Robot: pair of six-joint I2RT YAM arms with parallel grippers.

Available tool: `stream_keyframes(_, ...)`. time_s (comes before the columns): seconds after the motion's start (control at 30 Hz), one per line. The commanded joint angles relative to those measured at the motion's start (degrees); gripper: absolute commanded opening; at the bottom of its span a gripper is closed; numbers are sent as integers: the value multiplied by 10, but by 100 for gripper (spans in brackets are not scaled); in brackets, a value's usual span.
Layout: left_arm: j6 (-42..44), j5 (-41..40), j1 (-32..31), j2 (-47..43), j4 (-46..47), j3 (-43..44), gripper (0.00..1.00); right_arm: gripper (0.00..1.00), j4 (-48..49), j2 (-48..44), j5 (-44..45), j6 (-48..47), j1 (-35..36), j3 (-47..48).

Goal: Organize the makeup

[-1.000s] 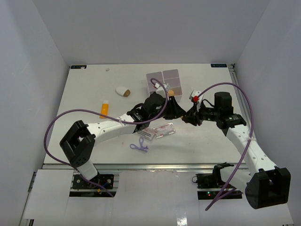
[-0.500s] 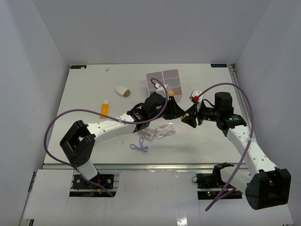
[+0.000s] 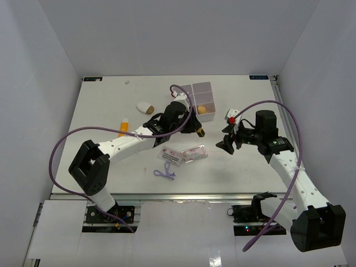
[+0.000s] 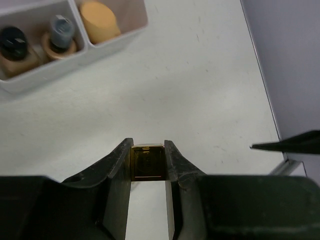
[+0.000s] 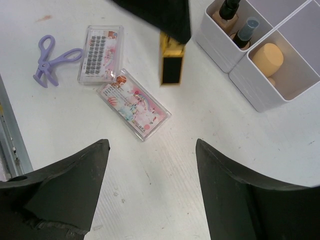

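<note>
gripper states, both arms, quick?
Left gripper: closed on a gold-and-black tube.
Right gripper: open, holding nothing.

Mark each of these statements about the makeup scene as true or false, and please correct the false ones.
1. The left gripper is closed on a gold and black tube. True.
2. The right gripper grips a clear packet. False: its jaws stand open and empty above the table, and both clear packets lie flat below it.
3. A tan sponge sits in a compartment of the white box. True.
4. The purple tool lies inside the white box. False: it lies on the table, beside one of the clear packets and outside the box.
</note>
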Motion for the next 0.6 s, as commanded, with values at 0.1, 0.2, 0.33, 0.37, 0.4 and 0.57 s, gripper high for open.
stream_keyframes(0.1, 93, -68, 62, 27, -72, 163, 1, 76, -4, -12, -10, -15, -10, 6)
stream_keyframes(0.2, 134, -105, 67, 56, -84, 211, 1, 76, -4, -13, -11, -14, -14, 7)
stream_keyframes(0.33, 166, -136, 71, 120, -108, 292, 1, 76, -4, -16, -12, -13, -18, 5)
stream_keyframes(0.37, 171, -145, 72, 134, -112, 308, 1, 76, -4, -17, -12, -14, -20, 5)
stream_keyframes(0.4, 175, -153, 74, 147, -115, 321, 1, 76, -4, -18, -11, -15, -21, 5)
stream_keyframes(0.57, 189, -179, 77, 192, -126, 366, 1, 76, -3, -21, -12, -14, -26, 5)
